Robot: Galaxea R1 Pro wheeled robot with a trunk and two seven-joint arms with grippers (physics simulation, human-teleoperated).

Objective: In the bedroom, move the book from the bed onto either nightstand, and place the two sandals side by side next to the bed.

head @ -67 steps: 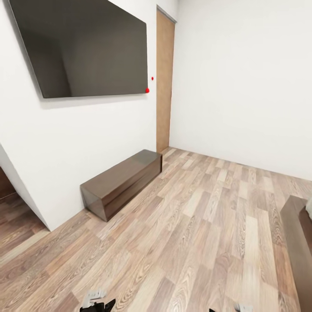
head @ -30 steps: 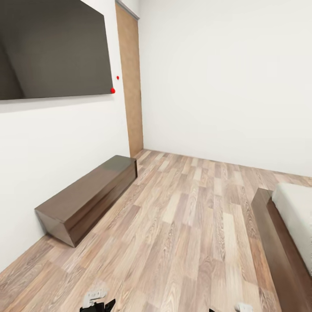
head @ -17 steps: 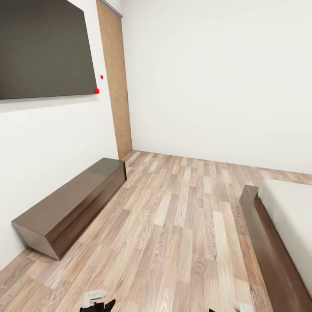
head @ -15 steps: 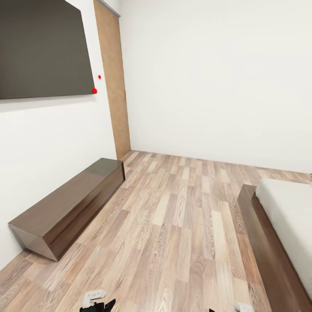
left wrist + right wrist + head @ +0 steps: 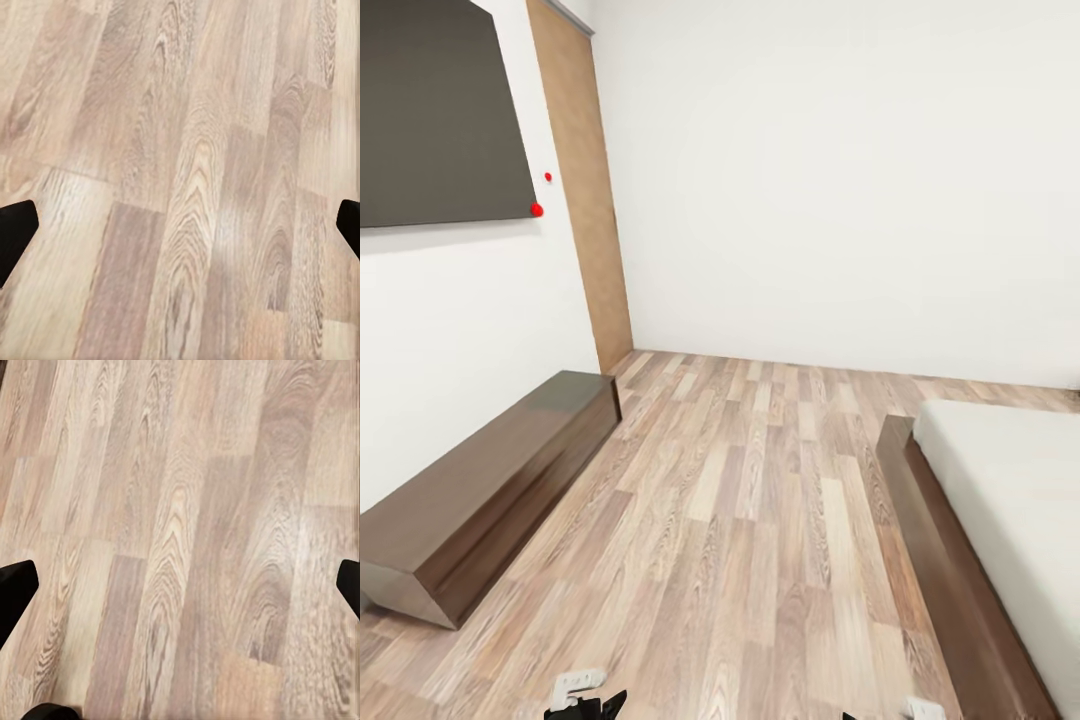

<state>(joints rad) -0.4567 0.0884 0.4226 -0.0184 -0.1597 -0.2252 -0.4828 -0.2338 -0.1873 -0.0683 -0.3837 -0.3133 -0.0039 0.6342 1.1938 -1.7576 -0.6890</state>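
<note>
The bed point(image 5: 1000, 500) shows at the right of the head view: a pale mattress on a dark brown frame point(image 5: 940, 560), cut by the picture's edge. The book, the sandals and the nightstands are out of view. My left gripper point(image 5: 180, 232) hangs open over bare wood-plank floor, its dark fingertips point(image 5: 15, 232) at the two sides of the left wrist view. My right gripper point(image 5: 180, 585) is open in the same way above the floor, with nothing between its fingers point(image 5: 16, 589).
A long low dark-brown bench point(image 5: 480, 490) runs along the left wall under a dark wall screen point(image 5: 430, 110). A light-brown door point(image 5: 585, 190) stands in the far left corner. Wood-plank floor point(image 5: 760, 520) stretches between bench and bed.
The whole head view has swung to the right: bench, screen and door slid left, and more of the bed has come in at the right. That is camera motion.
</note>
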